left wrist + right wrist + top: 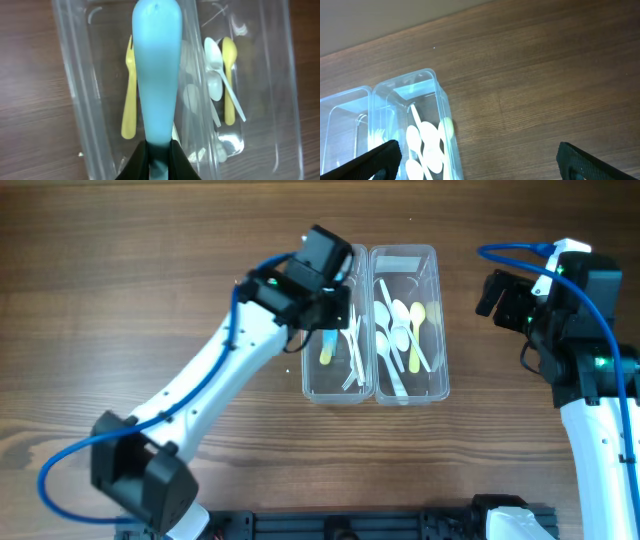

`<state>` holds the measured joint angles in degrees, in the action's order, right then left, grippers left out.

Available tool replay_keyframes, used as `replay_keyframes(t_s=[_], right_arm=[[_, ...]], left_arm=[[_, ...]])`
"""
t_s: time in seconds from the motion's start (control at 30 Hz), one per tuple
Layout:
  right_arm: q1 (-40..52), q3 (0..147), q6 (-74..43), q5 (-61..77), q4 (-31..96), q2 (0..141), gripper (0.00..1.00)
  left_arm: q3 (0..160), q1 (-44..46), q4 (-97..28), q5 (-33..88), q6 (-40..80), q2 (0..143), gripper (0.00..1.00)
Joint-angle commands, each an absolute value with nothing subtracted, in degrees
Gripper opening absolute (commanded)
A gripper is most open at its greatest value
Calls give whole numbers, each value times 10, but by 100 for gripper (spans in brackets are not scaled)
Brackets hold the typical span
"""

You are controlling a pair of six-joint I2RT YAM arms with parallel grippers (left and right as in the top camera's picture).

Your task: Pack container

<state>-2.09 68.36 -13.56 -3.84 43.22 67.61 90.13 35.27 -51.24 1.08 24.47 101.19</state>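
Two clear plastic containers stand side by side at the table's middle. The left container (pixel 311 380) holds a yellow fork (pixel 130 95) and white utensils. The right container (pixel 440 330) holds white spoons (pixel 398 330) and a yellow spoon (pixel 417 330). My left gripper (pixel 159 160) is shut on a light blue utensil (pixel 156 70) and holds it lengthwise just above the left container (pixel 75 75). The blue utensil also shows in the overhead view (pixel 328 340). My right gripper (pixel 480 157) is open and empty, above bare wood to the right of the right container (pixel 440 105).
The containers touch along their long sides. Brown wooden table (pixel 120 300) lies around them. My right arm (pixel 590 380) stands at the right edge, and my left arm (pixel 200 400) crosses diagonally from the front left.
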Motion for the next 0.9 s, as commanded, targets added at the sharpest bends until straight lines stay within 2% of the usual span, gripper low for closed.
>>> replay_keyframes(t_s=[0.0, 0.03, 0.1, 0.2, 0.27, 0.5, 0.7, 0.8, 0.87], right_arm=[[-22, 689, -131, -30, 429, 679, 100], [-22, 689, -131, -30, 429, 679, 100], [-22, 689, -131, -30, 429, 679, 100], [-22, 689, -131, -30, 429, 679, 100], [-22, 689, -131, -30, 429, 679, 100], [-22, 689, -131, -30, 429, 679, 100], [-22, 689, -211, -31, 423, 679, 100], [-22, 690, -137, -36, 399, 659, 100], [-22, 690, -121, -36, 379, 612, 100]], left_arm=[[906, 355, -503, -7, 275, 1088, 11], [906, 355, -498, -7, 275, 1103, 13], [906, 355, -476, -7, 274, 1126, 24], [917, 354, -470, -6, 272, 1119, 53], [947, 354, -493, -3, 272, 1096, 64], [987, 354, -539, -6, 245, 929, 66], [987, 354, -602, -196, 197, 724, 71], [987, 354, -638, -259, 197, 648, 71], [987, 354, -660, -283, 197, 604, 76]])
